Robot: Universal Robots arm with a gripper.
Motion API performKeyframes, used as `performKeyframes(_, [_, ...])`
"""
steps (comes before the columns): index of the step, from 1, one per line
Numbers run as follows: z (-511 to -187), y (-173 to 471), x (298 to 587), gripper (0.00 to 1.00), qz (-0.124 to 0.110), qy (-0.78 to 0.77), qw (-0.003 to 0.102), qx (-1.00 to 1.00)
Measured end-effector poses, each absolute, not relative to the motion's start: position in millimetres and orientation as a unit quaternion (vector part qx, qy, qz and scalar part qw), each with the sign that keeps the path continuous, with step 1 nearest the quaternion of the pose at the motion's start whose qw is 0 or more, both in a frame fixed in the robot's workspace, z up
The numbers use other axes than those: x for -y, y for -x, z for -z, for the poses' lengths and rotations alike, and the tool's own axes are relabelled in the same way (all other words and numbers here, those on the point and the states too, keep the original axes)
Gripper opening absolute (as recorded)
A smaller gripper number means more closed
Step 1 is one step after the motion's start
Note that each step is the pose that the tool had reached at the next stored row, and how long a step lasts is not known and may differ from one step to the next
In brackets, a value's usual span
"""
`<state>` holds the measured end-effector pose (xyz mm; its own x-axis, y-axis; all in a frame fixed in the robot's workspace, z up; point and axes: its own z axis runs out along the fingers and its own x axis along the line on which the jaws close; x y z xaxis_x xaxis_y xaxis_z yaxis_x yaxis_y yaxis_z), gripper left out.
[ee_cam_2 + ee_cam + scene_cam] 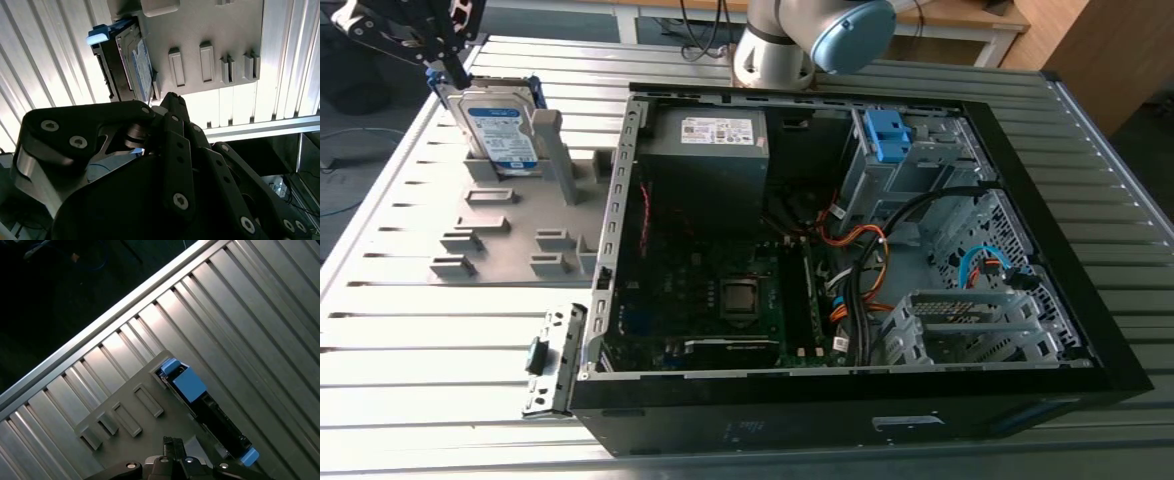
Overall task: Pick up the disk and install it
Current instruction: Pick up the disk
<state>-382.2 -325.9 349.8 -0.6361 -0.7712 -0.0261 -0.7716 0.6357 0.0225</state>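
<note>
The task was at its very start. The disk (500, 125) had not been lifted: it stood on edge in a slot of the grey holder (494, 215), which lay flat on the table (400, 340) just beside the open computer case (854, 410), on the exterior view's left of it. The blue caddy framed the drive, and its label faced the exterior camera.

The pincer (450, 72) hung at the disk's upper corner on the side away from the case, very near it. Whether it touched could not be told, nor whether it was wide or narrow. In both wrist views the disk (132, 60) (210, 405) sat seated in the holder, with the pincer (167, 102) (172, 445) close by but not around it.

Inside the case, the grey power supply (707, 140) sat at the far wall, and a blue bracket (887, 135) stood in the drive cage beside it. By my judgement, both parts were left: taking the disk out of the holder and fitting it into the case.
</note>
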Motion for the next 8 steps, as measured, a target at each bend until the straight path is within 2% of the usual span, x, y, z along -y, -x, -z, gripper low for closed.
performKeyframes(8, [-349.8, 382.2, 325.9, 0.11, -0.016, 0.433, 0.007, -0.901])
